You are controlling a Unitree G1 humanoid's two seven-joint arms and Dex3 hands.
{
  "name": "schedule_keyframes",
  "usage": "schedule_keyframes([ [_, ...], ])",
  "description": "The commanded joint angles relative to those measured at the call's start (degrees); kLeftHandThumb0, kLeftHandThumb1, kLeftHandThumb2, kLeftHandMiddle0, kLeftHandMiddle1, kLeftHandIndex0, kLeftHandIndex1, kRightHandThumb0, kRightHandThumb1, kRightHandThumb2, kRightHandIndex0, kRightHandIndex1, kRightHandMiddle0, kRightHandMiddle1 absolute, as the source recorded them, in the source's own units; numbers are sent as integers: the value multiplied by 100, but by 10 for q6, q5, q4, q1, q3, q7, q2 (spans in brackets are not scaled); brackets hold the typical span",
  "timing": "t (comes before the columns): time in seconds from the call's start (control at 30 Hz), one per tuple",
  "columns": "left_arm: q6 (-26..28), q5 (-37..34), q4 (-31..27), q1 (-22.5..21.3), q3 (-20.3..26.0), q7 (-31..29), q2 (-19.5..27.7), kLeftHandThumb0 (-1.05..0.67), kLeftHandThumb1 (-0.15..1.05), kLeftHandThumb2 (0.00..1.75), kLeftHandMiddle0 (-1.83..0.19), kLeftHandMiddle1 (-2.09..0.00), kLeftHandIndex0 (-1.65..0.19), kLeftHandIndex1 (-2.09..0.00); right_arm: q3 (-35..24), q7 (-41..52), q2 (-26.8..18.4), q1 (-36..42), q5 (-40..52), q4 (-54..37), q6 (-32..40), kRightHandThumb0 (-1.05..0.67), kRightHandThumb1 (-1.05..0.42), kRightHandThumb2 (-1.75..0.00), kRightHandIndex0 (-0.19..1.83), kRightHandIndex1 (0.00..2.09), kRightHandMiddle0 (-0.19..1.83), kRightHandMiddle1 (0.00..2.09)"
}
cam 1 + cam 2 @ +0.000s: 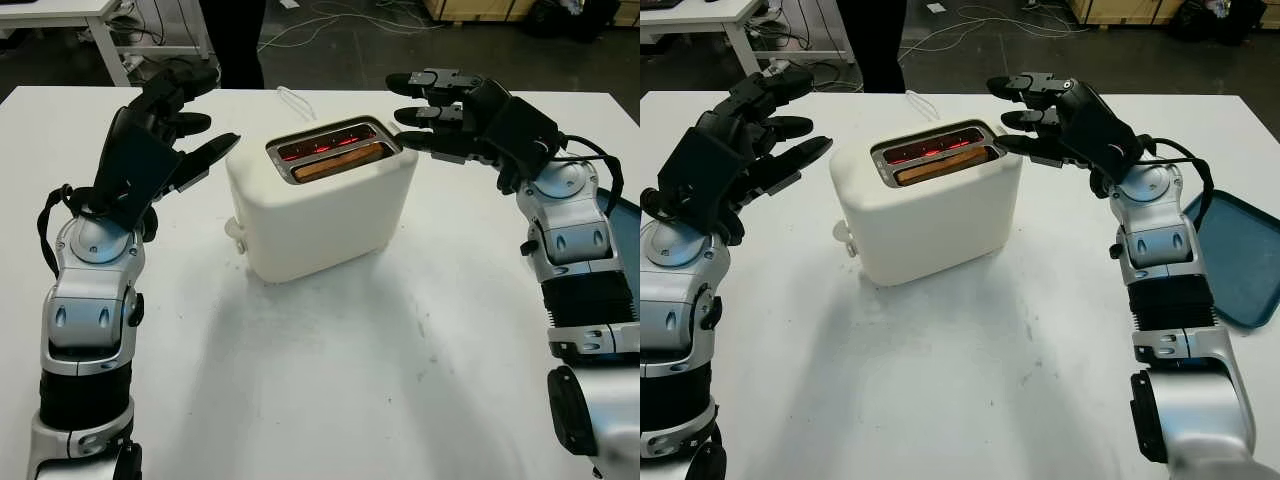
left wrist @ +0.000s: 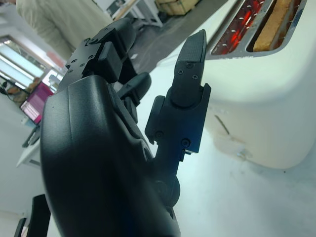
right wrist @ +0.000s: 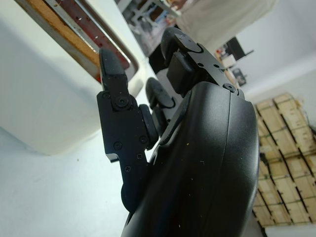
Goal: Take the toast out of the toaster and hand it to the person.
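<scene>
1. The toast (image 1: 336,161) sits low in the near slot of the toaster (image 1: 320,215), which stands in the middle of the surface (image 1: 330,380). Its long axis runs from one hand toward the other.
2. The right hand (image 1: 432,112) is open and holds nothing; it hovers just beside the toaster's right end, at slot height, so the toast lies to its left and slightly lower.
3. The left hand (image 1: 185,130) is open too, near the left end; I judge the right hand nearer.
</scene>
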Motion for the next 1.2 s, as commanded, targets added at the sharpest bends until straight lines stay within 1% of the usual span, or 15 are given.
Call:
schedule_keyframes([
  [0.0,-6,1,-1,-2,1,2,4,-43,92,8,-5,-100,-24,-51,-3,-1,-1,2,2,-5,-2,-29,-90,0,48,22,56,1],
  [0.27,-10,1,0,1,2,3,4,-41,92,8,-5,-100,-24,-52,-2,2,-1,3,4,-9,3,-28,-91,0,46,25,55,1],
  [0.43,-10,-3,1,2,5,4,0,-40,92,8,-4,-100,-23,-53,2,-1,-7,-2,-7,1,-25,-28,-89,0,48,29,58,2],
  [0.57,-12,1,2,3,3,5,0,-40,92,7,-5,-100,-24,-53,-2,14,-13,-28,1,0,-27,-20,-81,0,49,32,59,2],
  [0.7,-15,3,3,4,2,6,2,-39,92,7,-6,-100,-24,-54,9,27,-36,-69,-21,-1,-69,-18,-67,0,57,39,67,6],
  [0.77,-22,2,6,5,3,6,3,-39,92,7,-6,-100,-24,-54,15,37,-45,-96,-31,13,-107,-21,-63,0,60,41,70,7],
  [0.87,-23,2,8,6,3,7,2,-40,92,7,-5,-101,-24,-55,31,39,-50,-149,-55,32,-145,-32,-54,0,66,45,77,11],
  [0.93,-21,3,7,6,1,9,0,-40,92,7,-5,-101,-24,-55,44,40,-48,-186,-69,41,-169,-44,-50,0,71,50,83,13],
  [1.0,-20,3,6,6,1,12,-2,-39,92,7,-5,-100,-23,-55,60,46,-43,-219,-84,47,-181,-49,-49,0,73,55,85,14],
  [1.1,-20,4,5,6,1,14,-3,-39,92,7,-5,-101,-23,-55,90,37,-32,-247,-119,64,-211,-63,-49,0,74,61,88,15],
  [1.17,-20,3,5,7,3,15,-3,-37,92,7,-5,-101,-23,-55,115,34,-26,-255,-149,71,-223,-61,-49,0,66,72,87,15],
])
